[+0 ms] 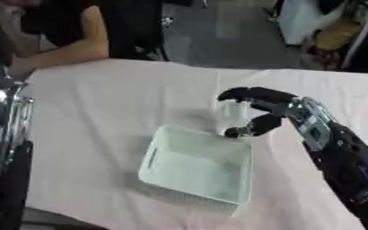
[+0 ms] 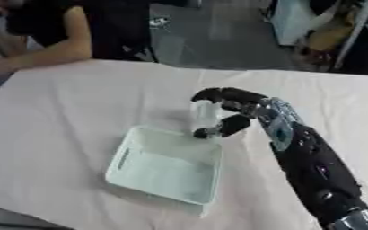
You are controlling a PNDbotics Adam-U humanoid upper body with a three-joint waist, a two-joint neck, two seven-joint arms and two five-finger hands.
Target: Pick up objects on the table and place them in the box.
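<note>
Right hand [image 1: 267, 111] reached from right, fingers and thumb curled round clear, glass-like object [image 1: 234, 110], pinching it just beyond far right corner of pale green box [image 1: 196, 167]. Object looked held over white table [image 1: 101, 103], just outside box rim. Left arm visible at left edge; left hand not seen

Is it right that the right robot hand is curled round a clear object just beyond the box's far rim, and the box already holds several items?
Not quite. The right robot hand is curled round the clear object just beyond the far rim of the box, but the box holds nothing that can be seen; the right eye view shows its bare floor.
</note>
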